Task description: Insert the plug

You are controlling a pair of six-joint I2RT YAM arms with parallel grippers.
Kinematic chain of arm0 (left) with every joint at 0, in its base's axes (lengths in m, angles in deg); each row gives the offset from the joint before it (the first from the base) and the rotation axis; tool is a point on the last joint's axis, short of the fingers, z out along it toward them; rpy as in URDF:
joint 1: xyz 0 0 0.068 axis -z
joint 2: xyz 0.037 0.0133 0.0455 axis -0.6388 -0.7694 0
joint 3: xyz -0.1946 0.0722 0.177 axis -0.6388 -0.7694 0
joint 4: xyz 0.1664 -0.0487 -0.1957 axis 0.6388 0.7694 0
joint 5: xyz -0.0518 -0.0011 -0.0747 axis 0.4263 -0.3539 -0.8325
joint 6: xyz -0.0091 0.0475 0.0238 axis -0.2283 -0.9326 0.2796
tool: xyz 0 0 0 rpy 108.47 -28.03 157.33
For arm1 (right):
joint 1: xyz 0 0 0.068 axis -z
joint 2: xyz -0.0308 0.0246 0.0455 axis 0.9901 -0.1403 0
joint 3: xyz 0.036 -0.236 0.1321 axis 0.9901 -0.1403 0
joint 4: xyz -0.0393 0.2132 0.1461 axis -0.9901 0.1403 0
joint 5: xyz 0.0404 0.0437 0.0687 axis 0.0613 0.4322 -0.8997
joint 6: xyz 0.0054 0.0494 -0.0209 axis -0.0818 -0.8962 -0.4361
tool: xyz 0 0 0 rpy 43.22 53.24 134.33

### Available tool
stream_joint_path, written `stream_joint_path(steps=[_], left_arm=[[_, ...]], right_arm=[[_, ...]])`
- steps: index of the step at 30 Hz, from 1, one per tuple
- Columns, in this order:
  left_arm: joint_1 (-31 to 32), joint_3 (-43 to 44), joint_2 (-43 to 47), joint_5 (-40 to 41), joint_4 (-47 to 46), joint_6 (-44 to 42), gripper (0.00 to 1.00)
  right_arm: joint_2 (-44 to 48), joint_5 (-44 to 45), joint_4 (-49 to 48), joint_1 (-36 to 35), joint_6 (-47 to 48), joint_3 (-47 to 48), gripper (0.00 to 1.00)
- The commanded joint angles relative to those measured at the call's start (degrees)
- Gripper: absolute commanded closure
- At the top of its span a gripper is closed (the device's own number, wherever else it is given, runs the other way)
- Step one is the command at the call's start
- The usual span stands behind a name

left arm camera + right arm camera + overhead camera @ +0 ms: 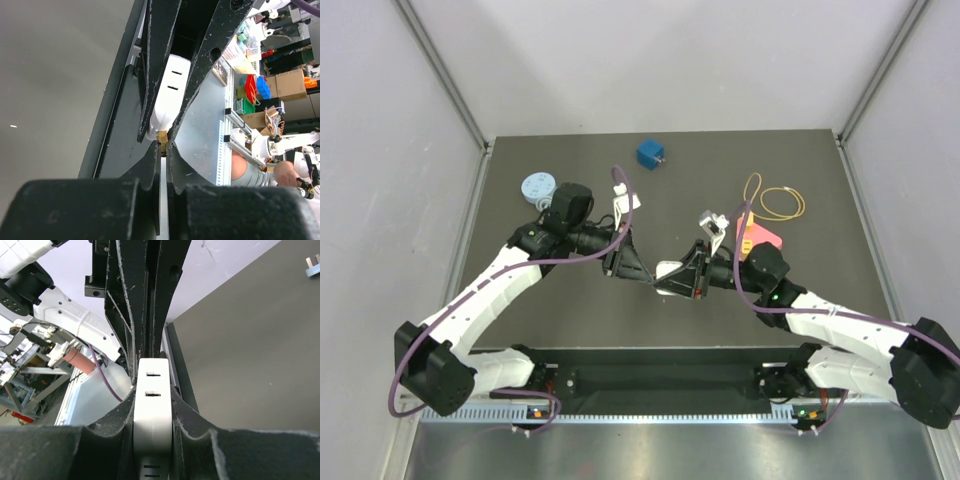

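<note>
Plug (651, 154), small and blue, lay on the far side of the desk (720, 160), well apart from both arms and untouched by either. By the look of it the task was at an early stage: only the receiving part was in hand. The right claw (152, 395) was clamped on a white socket block (670, 270), held up off the desk between the two arms, and the slots that showed on it were bare. The left claw (162, 150) was pinched narrow, its tips right at the near end of that block; whether they had a hold on it could not be told. Left to do, as I judged it: free one claw, fetch the plug, turn its prongs to the slots and push it home.

No box, tray or bin showed on the desk. Loose on the desk were a pale blue round piece (538, 186), some yellow loops (778, 203) and a pink card (763, 238).
</note>
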Motion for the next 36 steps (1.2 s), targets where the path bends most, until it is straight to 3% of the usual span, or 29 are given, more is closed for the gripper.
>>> stream_joint_path(steps=[1, 3, 4, 7, 9, 14, 22, 27, 29, 33, 36], left_arm=[[0.2, -0.02, -0.33, 0.26, -1.91, -1.43, 1.0], [0.2, 0.24, 0.02, 0.26, -2.0, -1.43, 1.0], [0.11, 0.24, 0.11, 0.43, -2.08, -1.43, 1.0], [0.2, 0.24, 0.72, 0.78, -2.26, -1.52, 1.0], [0.2, 0.07, 0.98, 1.05, -2.43, -1.52, 1.0], [0.11, -0.2, 1.07, 1.31, -3.31, -0.64, 1.0], [0.2, -1.51, 2.48, -0.8, -10.43, 5.07, 1.0], [0.11, -1.78, 3.09, -1.59, -11.75, 5.95, 1.0], [0.11, -1.87, 3.27, -1.77, -11.84, 5.95, 1.0], [0.11, -2.31, 3.62, -1.85, -11.84, 5.25, 1.0], [0.2, -3.01, 3.89, -2.12, -11.75, 4.2, 1.0]], right_arm=[[1.38, -2.04, -5.04, 0.63, -0.16, 0.39, 1.0], [1.64, -1.87, -4.95, 0.8, -0.6, 0.13, 0.94], [1.91, -1.78, -5.12, 0.98, -1.29, 0.04, 0.83], [2.52, -1.87, -7.49, 1.94, -2.88, -0.75, 0.7], [2.87, -2.04, -9.68, 2.74, -4.99, -1.45, 0.54], [3.49, -2.39, -13.12, 3.88, -8.24, -2.42, 0.46], [1.65, -1.6, -13.74, 3.88, -8.94, -2.59, 0.52], [-0.81, -1.52, -19.44, 3.88, -11.32, -2.86, 0.55], [-2.22, -1.6, -21.38, 3.88, -12.81, -2.77, 0.61], [-4.59, -2.22, -29.18, 3.88, -15.62, -3.56, 0.9], [-6.52, -2.92, -35.69, 3.97, -19.31, -4.87, 1.0]])
